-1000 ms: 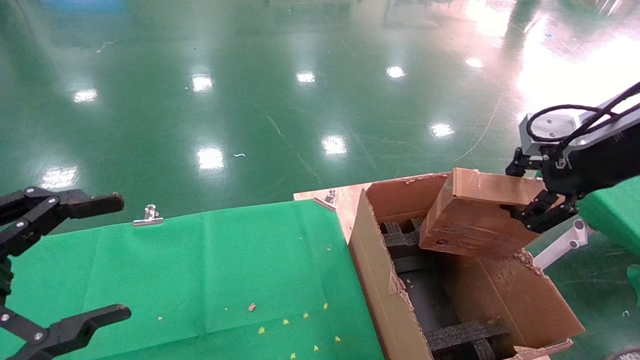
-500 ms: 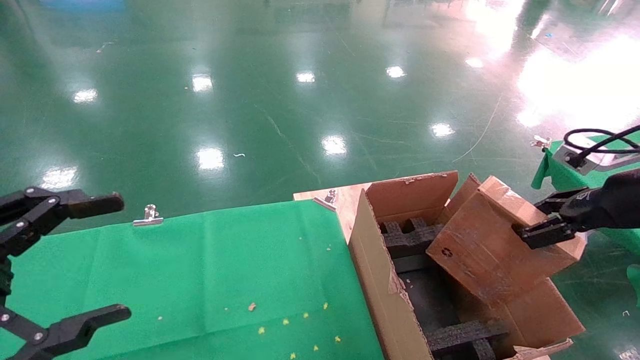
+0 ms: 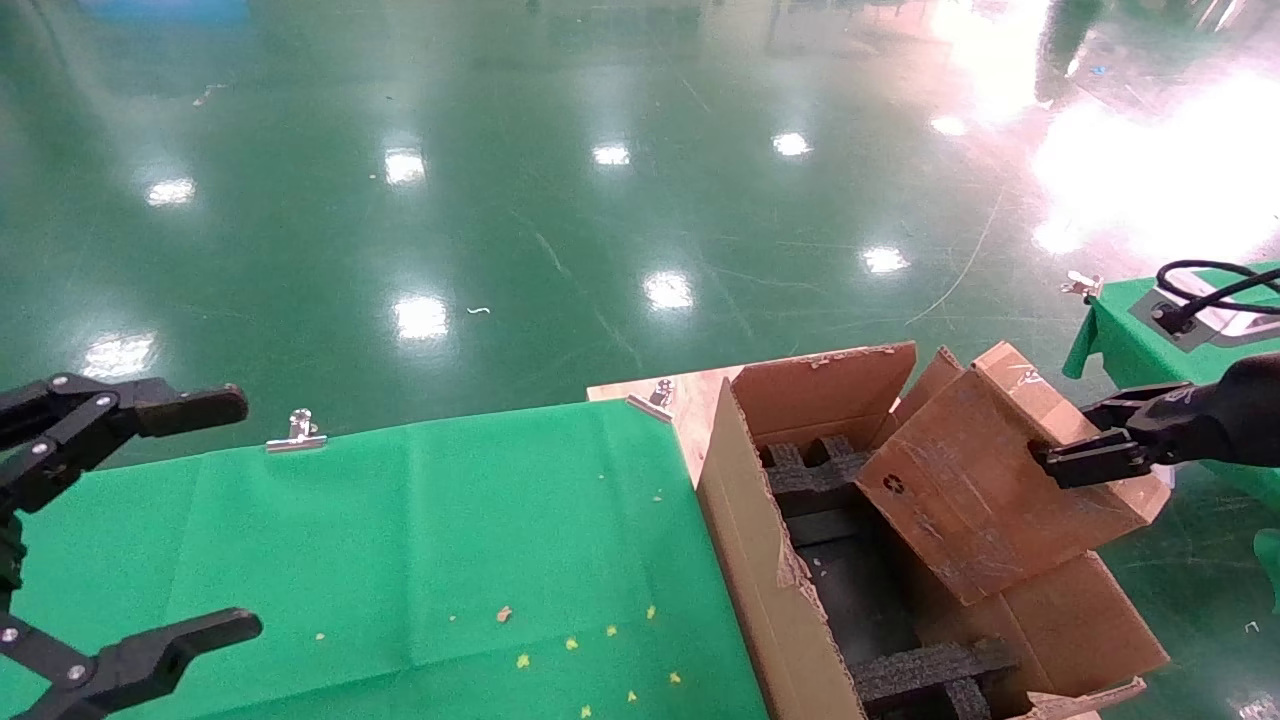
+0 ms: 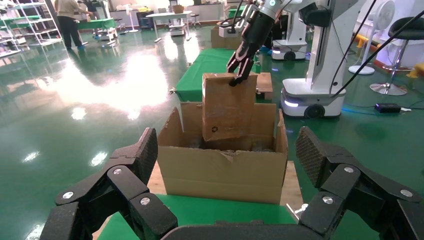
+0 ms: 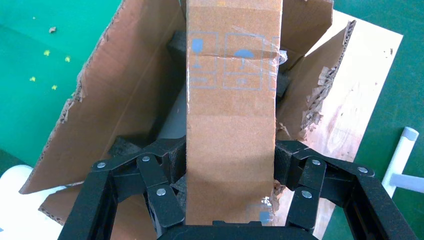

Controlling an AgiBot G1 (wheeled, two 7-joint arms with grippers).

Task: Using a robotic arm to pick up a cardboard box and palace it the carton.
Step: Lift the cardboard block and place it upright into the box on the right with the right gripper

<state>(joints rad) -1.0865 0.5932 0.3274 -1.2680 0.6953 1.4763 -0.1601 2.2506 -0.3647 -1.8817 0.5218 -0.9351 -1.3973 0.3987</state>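
The right gripper (image 3: 1085, 462) reaches in from the right side and its two black fingers are pressed on the two broad faces of the cardboard box (image 3: 985, 475), so the box is clamped between them. In the right wrist view the cardboard box (image 5: 231, 115) fills the space between the finger pads (image 5: 172, 165), with its narrow taped edge (blue printed symbols are under the shiny tape) facing the camera.

The box is tilted and its lower end is already inside the opening of the carton (image 3: 770, 590), above the black foam blocks (image 3: 815, 475). I cannot tell if this lower end touches the foam, because it is hidden. In the left wrist view the box (image 4: 229, 106) stands almost upright in the carton (image 4: 222, 172), with the robotic arm (image 4: 255, 30) gripping its top edge.

The carton stands just beside the green cloth (image 3: 400, 560) on the table, with its ragged flaps open.

The left gripper (image 3: 110, 530) hangs over the left part of the green cloth with the fingers spread wide and nothing between them.
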